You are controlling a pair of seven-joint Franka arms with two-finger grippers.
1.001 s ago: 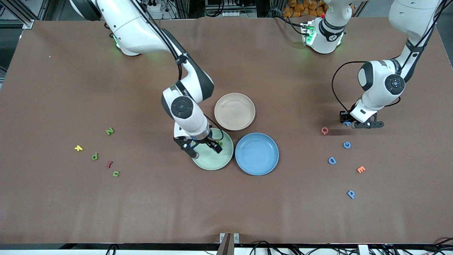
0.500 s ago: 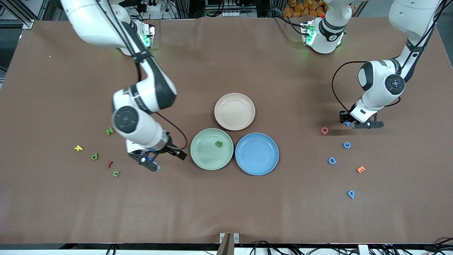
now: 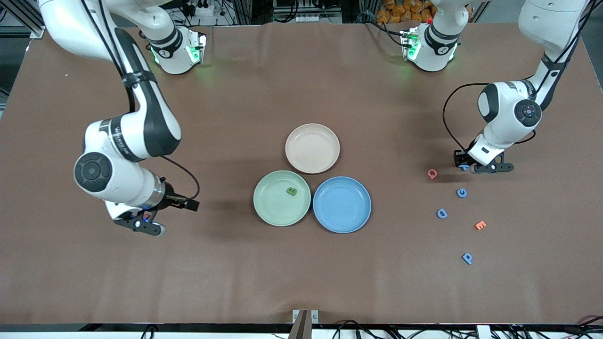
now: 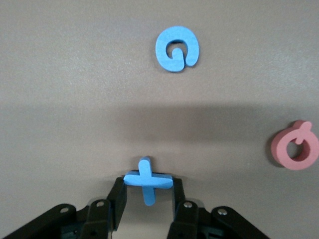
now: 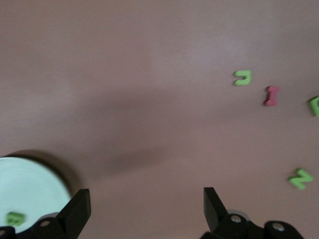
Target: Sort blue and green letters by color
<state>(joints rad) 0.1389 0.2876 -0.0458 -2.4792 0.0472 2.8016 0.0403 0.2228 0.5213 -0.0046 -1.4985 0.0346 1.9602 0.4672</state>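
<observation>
My left gripper point(image 3: 464, 166) is shut on a blue X point(image 4: 148, 180), held low over the table beside a pink Q point(image 3: 432, 174). The X sits crosswise between the left gripper's point(image 4: 148, 188) fingertips. Blue G point(image 3: 461, 192), D point(image 3: 442, 213) and P point(image 3: 467, 258) lie nearer the front camera. A green B point(image 3: 291, 191) lies in the green plate point(image 3: 271, 214). My right gripper point(image 3: 143, 222) hangs open and empty toward the right arm's end of the table. The right wrist view shows this gripper point(image 5: 145, 209) with green U point(image 5: 242, 77), N point(image 5: 300, 179) and part of P point(image 5: 314, 105).
An empty blue plate point(image 3: 342, 212) and a beige plate point(image 3: 312, 155) stand beside the green one. An orange E point(image 3: 480, 225) lies among the blue letters. A dark red letter point(image 5: 271, 95) lies between the green U and P. In the front view the right arm covers those letters.
My right arm has swung from the green plate toward its own end of the table, with the green B left in the plate. The left arm has barely moved.
</observation>
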